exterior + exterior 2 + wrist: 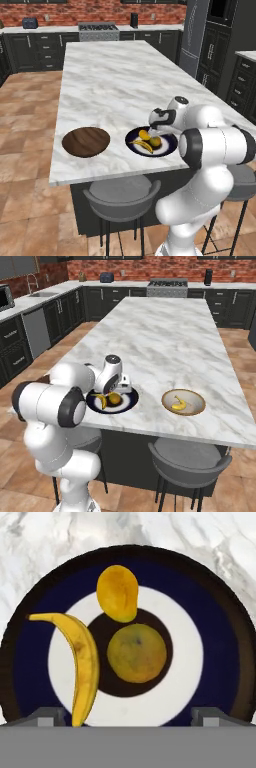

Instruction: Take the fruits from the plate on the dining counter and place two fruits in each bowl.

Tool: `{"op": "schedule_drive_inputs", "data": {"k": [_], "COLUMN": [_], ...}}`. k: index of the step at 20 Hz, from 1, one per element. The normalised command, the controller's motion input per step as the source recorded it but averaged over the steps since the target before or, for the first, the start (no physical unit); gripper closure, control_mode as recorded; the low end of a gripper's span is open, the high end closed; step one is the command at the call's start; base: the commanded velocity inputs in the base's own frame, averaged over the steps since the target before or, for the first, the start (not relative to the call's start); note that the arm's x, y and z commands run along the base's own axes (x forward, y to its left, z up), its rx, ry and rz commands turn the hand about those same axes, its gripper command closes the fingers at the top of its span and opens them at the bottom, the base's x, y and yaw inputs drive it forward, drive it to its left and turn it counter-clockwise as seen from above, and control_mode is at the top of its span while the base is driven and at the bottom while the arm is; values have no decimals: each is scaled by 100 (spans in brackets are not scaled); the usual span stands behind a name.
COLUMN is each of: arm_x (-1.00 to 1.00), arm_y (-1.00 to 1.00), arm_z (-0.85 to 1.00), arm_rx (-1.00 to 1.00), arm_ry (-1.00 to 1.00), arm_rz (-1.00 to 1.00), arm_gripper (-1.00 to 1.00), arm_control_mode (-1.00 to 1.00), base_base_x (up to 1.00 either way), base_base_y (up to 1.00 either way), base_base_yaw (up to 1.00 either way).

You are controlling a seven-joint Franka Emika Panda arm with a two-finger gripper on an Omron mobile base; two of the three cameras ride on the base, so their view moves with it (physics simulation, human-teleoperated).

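On the white marble dining counter (110,85) lies the navy plate (215,637) with three fruits: a curved banana (80,657), a yellow-orange oval fruit (117,593) and an olive-green round fruit (137,653). My gripper (130,718) hovers straight above the plate, open, its fingertips (47,716) wide apart with nothing between them. The left base view shows the gripper (154,131) just over the plate (170,146). The second banana (178,403) lies in the tan bowl (197,398). The dark wooden bowl (86,141) holds nothing.
Two grey stools (120,197) stand at the counter's near edge under the bowls. The plate (131,402) sits between the two bowls, close to that edge. Dark cabinets and a stove (98,31) line the far brick wall.
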Motion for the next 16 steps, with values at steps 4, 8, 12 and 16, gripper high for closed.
{"op": "schedule_drive_inputs", "data": {"k": [4, 8, 12, 16], "arm_x": [15, 32, 32, 7], "arm_y": [4, 0, 0, 0], "arm_z": [-39, -21, -26, -40], "arm_rx": [0, 0, 0, 0], "arm_ry": [0, -1, 0, -1], "arm_rz": [0, 0, 0, 0], "arm_gripper": [-100, -100, -100, -100], "arm_control_mode": [-100, -100, -100, -100], "base_base_x": [0, 0, 0, 0], "base_base_y": [0, 0, 0, 0], "base_base_yaw": [0, 0, 0, 0]}}
